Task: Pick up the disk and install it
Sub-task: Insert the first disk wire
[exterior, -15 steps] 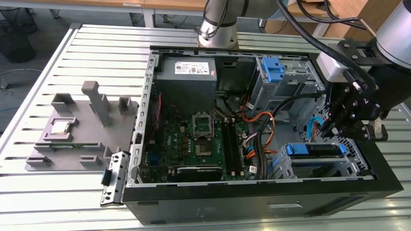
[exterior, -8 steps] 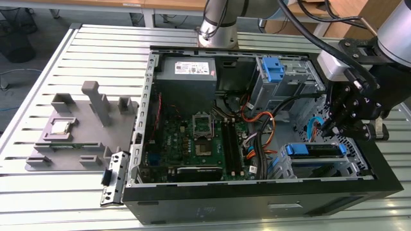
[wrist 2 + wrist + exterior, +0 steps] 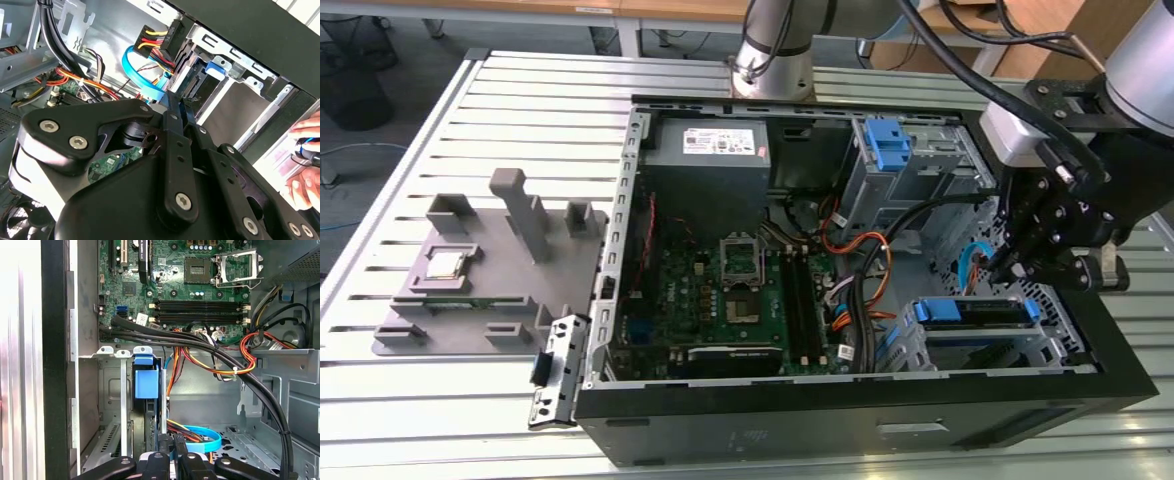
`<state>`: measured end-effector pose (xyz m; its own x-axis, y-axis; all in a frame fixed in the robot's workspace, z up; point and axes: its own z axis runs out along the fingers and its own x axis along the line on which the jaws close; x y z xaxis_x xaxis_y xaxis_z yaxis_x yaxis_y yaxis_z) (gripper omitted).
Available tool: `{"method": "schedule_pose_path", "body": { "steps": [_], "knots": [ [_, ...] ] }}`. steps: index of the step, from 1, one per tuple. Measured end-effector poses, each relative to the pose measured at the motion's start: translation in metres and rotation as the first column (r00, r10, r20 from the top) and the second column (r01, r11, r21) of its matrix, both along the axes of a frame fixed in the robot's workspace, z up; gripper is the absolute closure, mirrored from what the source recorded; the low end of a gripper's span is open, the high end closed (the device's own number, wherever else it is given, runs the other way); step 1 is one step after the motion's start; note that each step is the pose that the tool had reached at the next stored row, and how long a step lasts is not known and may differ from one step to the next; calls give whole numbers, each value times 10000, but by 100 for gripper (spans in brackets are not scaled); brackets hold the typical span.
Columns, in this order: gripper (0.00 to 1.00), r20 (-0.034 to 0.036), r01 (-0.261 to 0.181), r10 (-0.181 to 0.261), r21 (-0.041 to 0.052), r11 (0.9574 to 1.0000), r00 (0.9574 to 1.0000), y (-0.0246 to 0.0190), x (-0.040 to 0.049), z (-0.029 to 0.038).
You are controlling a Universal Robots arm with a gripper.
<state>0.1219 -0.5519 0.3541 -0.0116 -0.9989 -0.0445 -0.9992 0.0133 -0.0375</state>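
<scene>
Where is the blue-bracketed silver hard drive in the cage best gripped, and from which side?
Probably by the exposed blue edge of the blue-bracketed silver hard drive, from the open side of the black case; the grey metal cage covers its flat faces.

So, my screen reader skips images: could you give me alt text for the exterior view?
An open computer case lies on a slatted metal table, with the robot's black gripper above a blue-bracketed disk in a drive bay at the exterior view's right. A grey fixture holding a processor chip sits left.
</scene>
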Motion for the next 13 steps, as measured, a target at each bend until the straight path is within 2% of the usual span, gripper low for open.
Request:
{"method": "schedule_pose_path", "body": {
  "steps": [2, 4, 7, 11, 13],
  "knots": [
    [84, 149, -3, 3, 13, 10000, 9999, -5, -18, -5],
    [84, 244, -2, 2, 26, 10000, 9997, -9, -33, -8],
    [84, 288, -4, 3, 37, 10000, 9996, -24, -43, -11],
    [84, 351, -11, 9, 61, 10000, 9994, -83, -60, -12],
    [84, 409, -16, 13, 86, 10000, 9992, -107, -68, -17]
  ]
}}
